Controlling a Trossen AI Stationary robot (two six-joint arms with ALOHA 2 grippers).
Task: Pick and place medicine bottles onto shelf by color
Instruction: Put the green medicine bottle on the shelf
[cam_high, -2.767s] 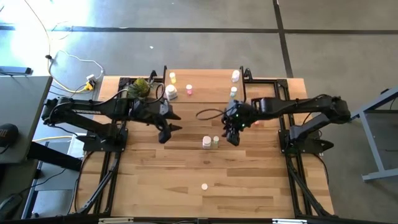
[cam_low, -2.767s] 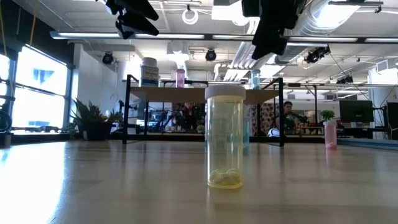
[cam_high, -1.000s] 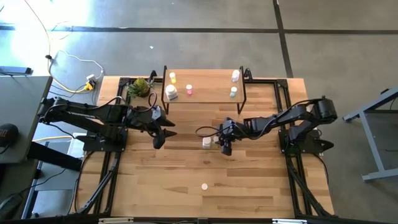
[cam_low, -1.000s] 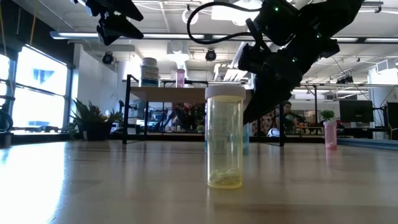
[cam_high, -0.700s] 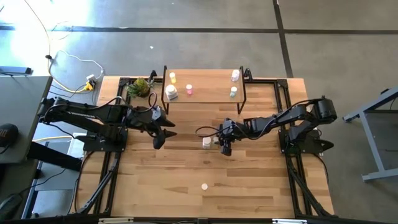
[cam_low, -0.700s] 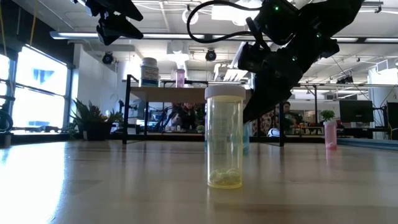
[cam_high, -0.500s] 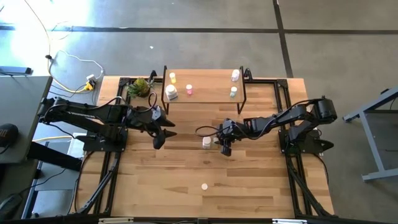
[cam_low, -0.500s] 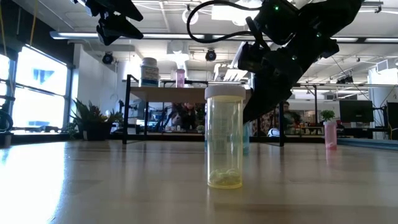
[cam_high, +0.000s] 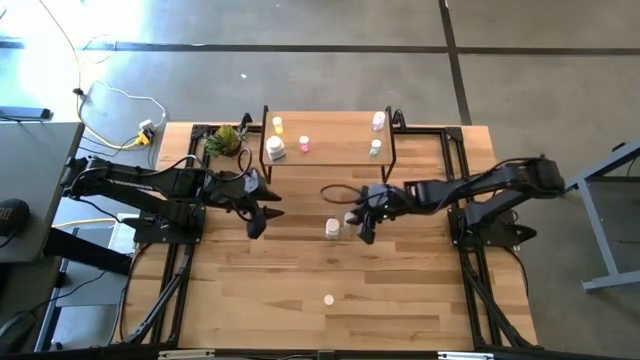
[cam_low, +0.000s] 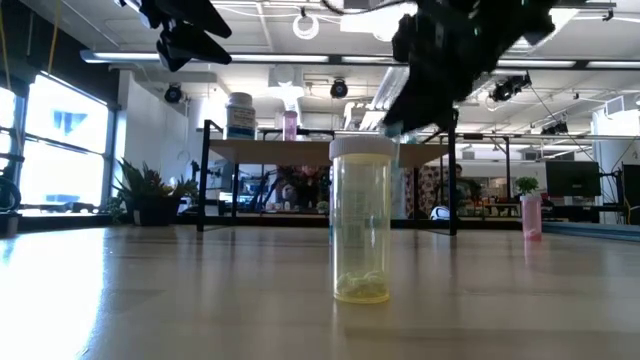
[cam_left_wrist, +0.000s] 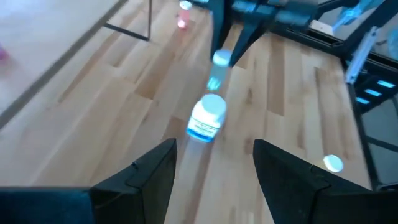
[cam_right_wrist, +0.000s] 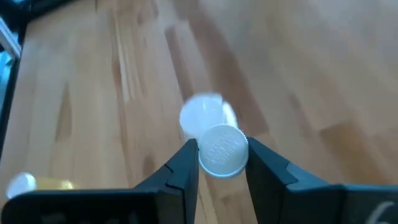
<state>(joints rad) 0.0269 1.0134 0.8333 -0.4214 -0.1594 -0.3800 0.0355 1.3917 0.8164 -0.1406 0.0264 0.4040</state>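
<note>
My right gripper (cam_high: 362, 224) is shut on a small greenish bottle with a white cap (cam_right_wrist: 222, 150), above the middle of the table. A white bottle with a blue label (cam_high: 332, 229) stands on its base just beside it. A pale yellow bottle (cam_high: 328, 298) stands near the front edge. The shelf (cam_high: 330, 135) at the back carries several bottles. My left gripper (cam_high: 255, 214) is open and empty, left of the white bottle. My right gripper pinches the greenish bottle between its two fingers, at or just under the white cap (cam_right_wrist: 222, 150). The fingers come from above, slanting down. The bottle (cam_left_wrist: 216, 74) hangs upright below the fingers, lifted clear of the table.
A green leafy plant (cam_high: 225, 138) sits left of the shelf. A pink bottle (cam_low: 531, 215) stands on the table toward the right. The shelf's dark legs (cam_high: 390, 160) stand behind the grippers. Bare wood lies between the white bottle and the yellow one.
My right gripper has gone up and a little toward the table's right and far side, taking the greenish bottle with it. The bottle has come off the table, away from the white bottle, which stays in place.
</note>
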